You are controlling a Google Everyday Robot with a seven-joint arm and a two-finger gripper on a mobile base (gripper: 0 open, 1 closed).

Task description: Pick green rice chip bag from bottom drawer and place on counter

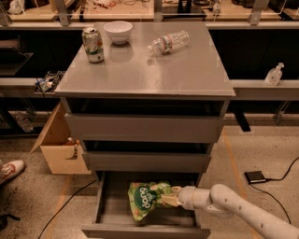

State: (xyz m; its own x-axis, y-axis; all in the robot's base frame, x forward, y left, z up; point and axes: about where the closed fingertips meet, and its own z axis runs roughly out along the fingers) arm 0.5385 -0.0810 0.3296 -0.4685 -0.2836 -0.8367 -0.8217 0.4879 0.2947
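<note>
Pinching from the right, the gripper (174, 197) sits inside the open bottom drawer (108, 207). Its fingers are closed on the bunched right edge of the green rice chip bag (145, 200); nothing else in its hold. Bag lies directly left of the gripper, long axis approx. left-right w/ a slight tilt. Logo faces up toward the camera, and the lower left corner droops toward the drawer front. It looks partly lifted off the drawer floor, tho contact at that low corner can't be ruled out. The arm (243, 212) comes in from the near right, roughly level, passing the drawer's right wall.

Key relation for the next move: the counter surface (154, 74) is straight above and farther back. The middle drawer (147, 161) and top drawer (142, 128) fronts stand between, over the far part of the open tray. So the bag prob. has to come out toward the near side first, then up past both fronts, then over the top edge.

On the surface: a drink can (93, 45) far left, a white bowl (118, 31) just right of it at the far edge, and a clear water bottle (169, 42) on its side, far centre-right. The near half shows nothing standing on it, so it seems the obvious drop zone.

Room: a cardboard box (58, 149) on the floor left of the cabinet, a shoe (10, 170) at the left edge, and a small black device (255, 177) w/ cable on the floor at right. A pump bottle (274, 74) stands on a ledge at right, and a cluttered workbench (46, 11) runs along the far side.
</note>
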